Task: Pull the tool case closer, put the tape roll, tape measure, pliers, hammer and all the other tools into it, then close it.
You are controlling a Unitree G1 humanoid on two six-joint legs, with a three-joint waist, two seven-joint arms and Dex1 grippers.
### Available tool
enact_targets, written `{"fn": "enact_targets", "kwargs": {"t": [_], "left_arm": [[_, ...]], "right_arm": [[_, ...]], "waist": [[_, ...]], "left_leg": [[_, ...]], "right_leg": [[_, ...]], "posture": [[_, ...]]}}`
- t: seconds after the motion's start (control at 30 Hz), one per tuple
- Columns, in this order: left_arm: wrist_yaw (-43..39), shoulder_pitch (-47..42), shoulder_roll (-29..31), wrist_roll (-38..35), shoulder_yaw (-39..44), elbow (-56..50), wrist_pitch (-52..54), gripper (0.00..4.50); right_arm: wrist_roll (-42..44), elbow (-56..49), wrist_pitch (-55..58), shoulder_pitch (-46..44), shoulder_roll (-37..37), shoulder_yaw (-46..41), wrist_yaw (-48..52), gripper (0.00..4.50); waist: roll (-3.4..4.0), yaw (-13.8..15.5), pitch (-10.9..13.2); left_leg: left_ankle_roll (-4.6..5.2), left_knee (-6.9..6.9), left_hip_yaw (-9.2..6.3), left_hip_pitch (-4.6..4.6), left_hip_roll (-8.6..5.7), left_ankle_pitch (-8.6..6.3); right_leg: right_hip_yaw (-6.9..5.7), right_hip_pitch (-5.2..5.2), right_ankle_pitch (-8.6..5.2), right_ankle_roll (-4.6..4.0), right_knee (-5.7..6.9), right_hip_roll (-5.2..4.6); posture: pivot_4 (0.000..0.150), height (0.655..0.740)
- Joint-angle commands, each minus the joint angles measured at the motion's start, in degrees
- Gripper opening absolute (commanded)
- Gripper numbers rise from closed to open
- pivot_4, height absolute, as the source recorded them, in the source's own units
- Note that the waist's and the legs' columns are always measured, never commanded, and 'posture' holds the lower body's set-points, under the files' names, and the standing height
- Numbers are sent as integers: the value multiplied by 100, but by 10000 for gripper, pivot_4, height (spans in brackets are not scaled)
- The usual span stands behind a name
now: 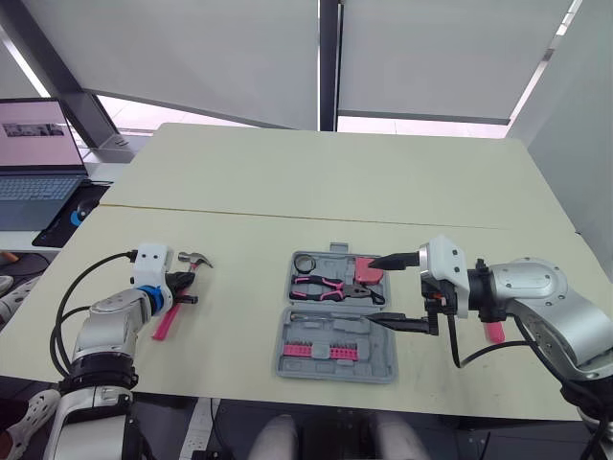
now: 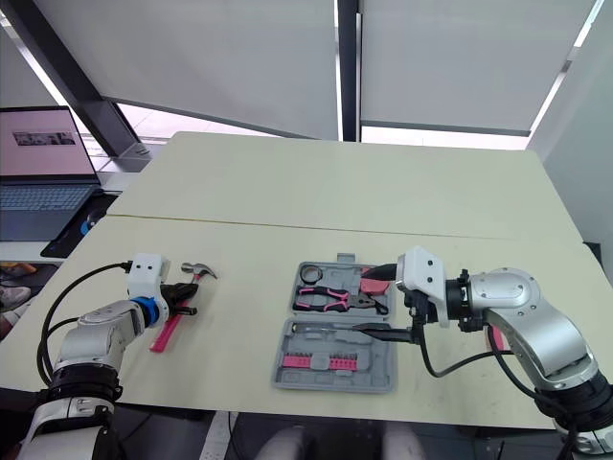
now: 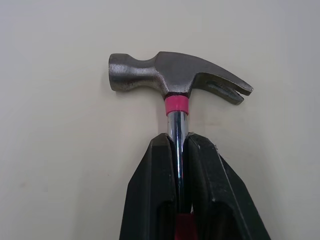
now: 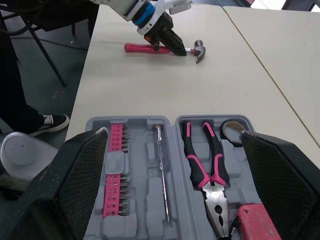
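The grey tool case (image 1: 383,370) lies open near the table's front edge. Its far half holds pink-handled pliers (image 1: 330,286), a tape roll (image 1: 305,262) and a pink tape measure (image 1: 367,271). A screwdriver (image 4: 160,170) and pink bits (image 1: 316,350) sit in the near half. My right gripper (image 1: 375,290) hangs open over the case's right side, holding nothing. To the left of the case, the hammer (image 3: 175,80) lies on the table with its pink handle (image 1: 165,322) toward me. My left gripper (image 3: 178,142) is shut on its steel shaft just below the head.
A pink-handled item (image 1: 493,332) lies on the table right of the case, partly hidden by my right arm. A laptop (image 1: 38,158) stands on a side desk at far left. A seam (image 1: 287,216) crosses the table behind the case.
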Motion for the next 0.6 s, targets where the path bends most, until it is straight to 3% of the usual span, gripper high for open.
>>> {"fn": "enact_targets", "kwargs": {"t": [0.03, 0.33, 0.47, 0.6], "left_arm": [[162, 241, 55, -52, 244, -519, -303, 730], [-610, 1192, 463, -314, 19, -3295, -257, 730], [-1631, 1339, 783, -408, -908, -4443, -201, 730], [-2366, 823, 822, -490, -1966, -4990, 200, 730]], "right_arm": [[7, -207, -41, 11, -96, -214, -58, 45000], [-9, -142, -138, 277, -413, -717, -143, 45000], [38, -167, -189, 558, -711, -1052, 12, 45000], [49, -335, -192, 977, -1077, -1232, 243, 45000]], "waist": [[-4, -12, 3], [-20, 26, 12], [-19, 43, 13], [-18, 25, 16]], "left_leg": [[0, -1, 1, 0, 0, 0], [-2, -4, -2, -11, 4, -1], [-1, -4, 2, -11, 2, -2], [4, -5, 4, -11, 4, -4]], "right_leg": [[1, -1, 0, 0, -1, 0], [1, -7, 0, 0, -9, -3], [3, -2, 0, 0, -11, -4], [2, -2, 0, 0, -11, 0]], "posture": [[1500, 7400], [1500, 7400], [1500, 7400], [1500, 7400]]}}
